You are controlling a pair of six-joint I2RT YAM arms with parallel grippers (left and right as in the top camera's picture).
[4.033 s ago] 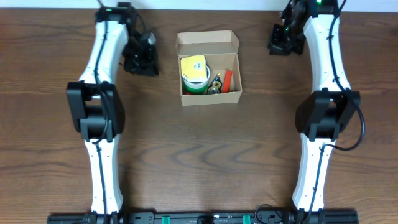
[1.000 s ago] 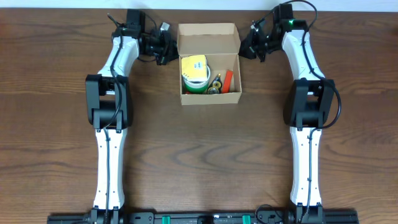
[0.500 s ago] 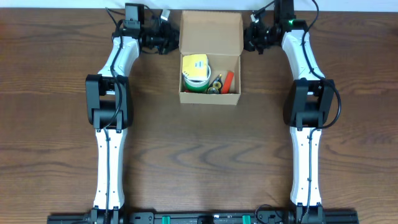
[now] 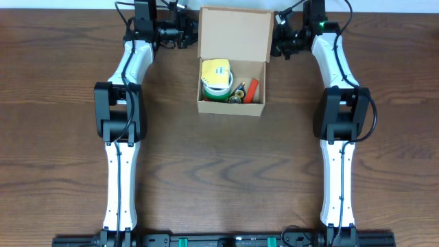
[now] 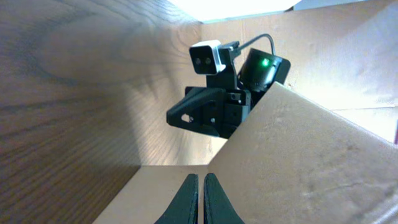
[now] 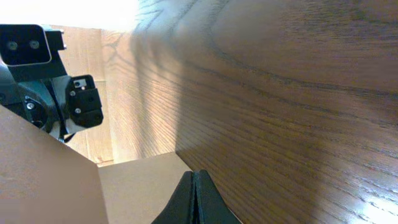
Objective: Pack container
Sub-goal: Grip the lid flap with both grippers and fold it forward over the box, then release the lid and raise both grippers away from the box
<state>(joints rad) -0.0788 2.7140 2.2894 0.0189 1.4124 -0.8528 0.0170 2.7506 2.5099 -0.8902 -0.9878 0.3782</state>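
Note:
The tan cardboard container sits at the back middle of the table, open. Its flap lid is raised and faces up. Inside are a yellow pad on a green and white roll, an orange item and a small dark item. My left gripper is shut at the lid's left edge. My right gripper is shut at the lid's right edge. In the left wrist view the shut fingertips lie against the cardboard. In the right wrist view the shut tips lie by a cardboard flap.
The wooden table spreads in front of the container. Each wrist view shows the other arm's camera head beyond the lid: the right one and the left one. The table's back edge is close behind both grippers.
Both grippers have moved from beside the container to the lid's two edges and toward the back. The lid has swung up from lying back to showing its full face.

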